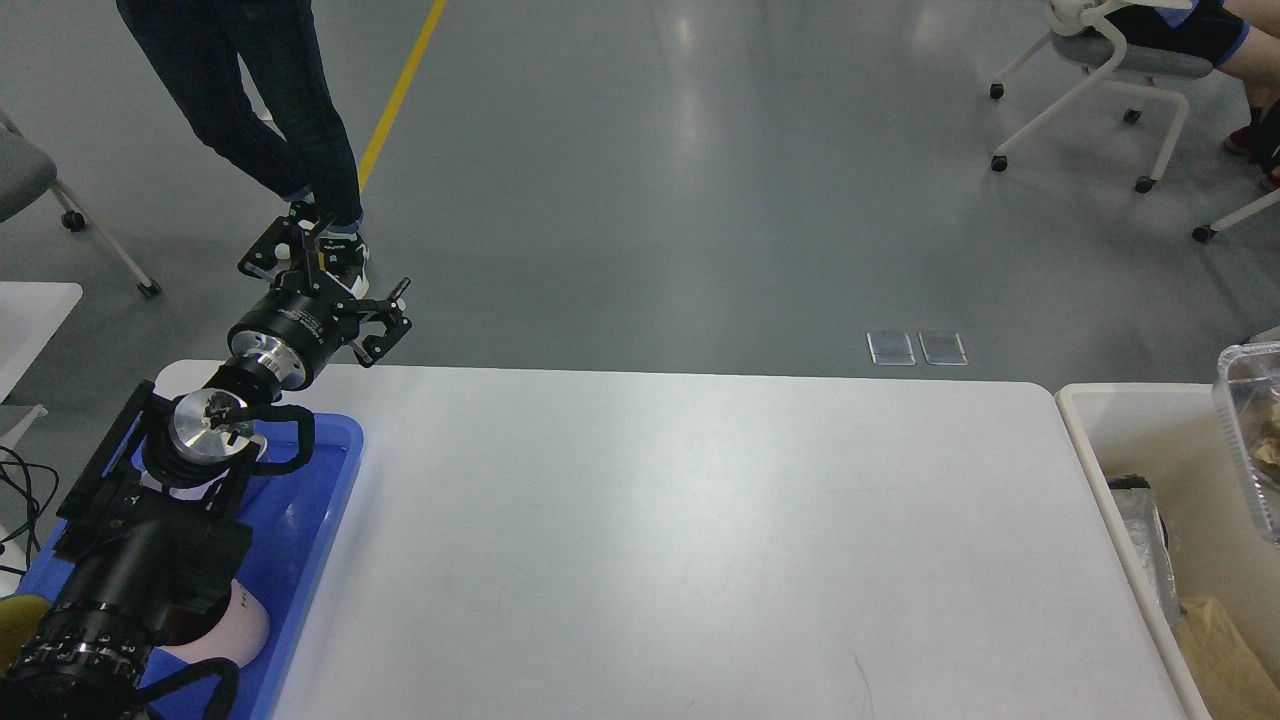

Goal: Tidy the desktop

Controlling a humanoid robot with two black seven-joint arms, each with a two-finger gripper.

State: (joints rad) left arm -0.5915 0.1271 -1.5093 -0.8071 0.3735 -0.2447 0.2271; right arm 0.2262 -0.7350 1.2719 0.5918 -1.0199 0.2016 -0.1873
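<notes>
The white desktop fills the middle of the head view and is bare. My left gripper is open and empty, held above the desktop's far left corner and pointing away over the floor. My left arm runs back over the blue tray. My right gripper is out of view. A clear plastic container with brown paper in it shows at the right edge, over the cream-white bin. What holds it is hidden.
The bin holds crumpled clear plastic and a brown paper bag. A pale pink object lies in the tray. A person's legs stand beyond the far left corner. Wheeled chairs stand at the back right.
</notes>
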